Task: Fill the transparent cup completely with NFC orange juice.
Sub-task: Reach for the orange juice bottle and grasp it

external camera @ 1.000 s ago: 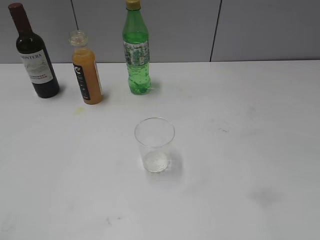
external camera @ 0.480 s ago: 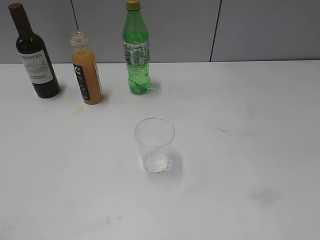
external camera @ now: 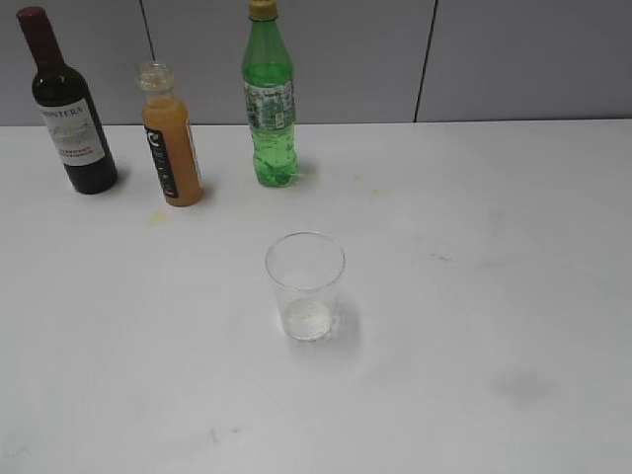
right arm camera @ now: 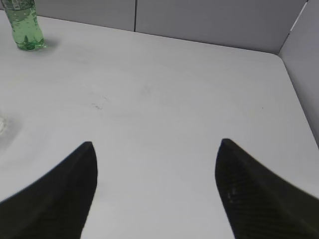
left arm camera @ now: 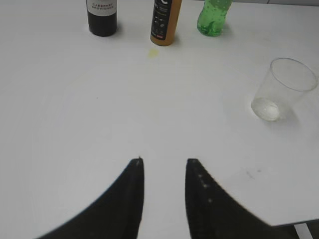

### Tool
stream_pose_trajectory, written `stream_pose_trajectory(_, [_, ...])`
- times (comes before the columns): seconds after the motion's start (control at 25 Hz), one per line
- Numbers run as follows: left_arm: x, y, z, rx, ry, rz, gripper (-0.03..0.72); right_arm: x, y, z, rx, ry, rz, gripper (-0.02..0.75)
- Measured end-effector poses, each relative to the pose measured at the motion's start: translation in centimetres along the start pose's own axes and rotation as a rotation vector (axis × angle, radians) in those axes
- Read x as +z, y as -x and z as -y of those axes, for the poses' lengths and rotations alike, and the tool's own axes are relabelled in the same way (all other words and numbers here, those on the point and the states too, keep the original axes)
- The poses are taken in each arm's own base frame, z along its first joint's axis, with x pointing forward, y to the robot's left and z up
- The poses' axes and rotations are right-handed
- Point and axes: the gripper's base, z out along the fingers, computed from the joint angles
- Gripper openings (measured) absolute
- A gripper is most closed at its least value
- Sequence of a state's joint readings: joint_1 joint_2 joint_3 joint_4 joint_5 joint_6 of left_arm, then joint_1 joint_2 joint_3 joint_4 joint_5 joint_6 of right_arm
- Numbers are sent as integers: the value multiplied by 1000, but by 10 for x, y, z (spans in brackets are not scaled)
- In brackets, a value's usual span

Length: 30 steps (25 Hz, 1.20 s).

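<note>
On white table, transparent cup (external camera: 305,285) stands upright, empty.

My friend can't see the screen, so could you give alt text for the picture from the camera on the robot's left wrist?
Two dark gripper fingers stand open and empty over a white table. An empty transparent cup stands upright at right. At the far edge stand a dark wine bottle, an orange juice bottle and a green soda bottle, tops cropped.

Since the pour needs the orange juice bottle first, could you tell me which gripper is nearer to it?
Left. The left gripper has the orange juice bottle almost straight ahead across bare table; the right gripper view does not show it at all.
</note>
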<state>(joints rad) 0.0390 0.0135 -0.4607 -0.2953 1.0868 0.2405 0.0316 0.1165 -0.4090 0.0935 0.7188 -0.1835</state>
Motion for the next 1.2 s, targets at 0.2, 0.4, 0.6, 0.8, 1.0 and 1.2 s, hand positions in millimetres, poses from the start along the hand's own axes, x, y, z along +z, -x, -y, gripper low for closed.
stream_pose_trajectory(0.2, [0, 0, 0, 0, 0, 0, 232, -14, -3, -2, -3, 2, 11, 575])
stream_pose_trajectory(0.4, [0, 0, 0, 0, -1, 1, 232, -24, -7, -3, 9, 8, 33, 575])
stream_pose_trajectory(0.6, [0, 0, 0, -1, -1, 1, 232, -23, -15, -5, 49, 28, -42, 575])
stream_pose_trajectory(0.8, [0, 0, 0, -1, -1, 1, 232, -20, -20, -4, 94, 14, -82, 575])
stream_pose_trajectory(1.0, [0, 0, 0, -1, -1, 1, 232, -20, -20, -4, 103, 12, -82, 575])
stream_pose_trajectory(1.2, [0, 0, 0, -1, -2, 1, 232, -20, -20, -4, 104, 12, -82, 575])
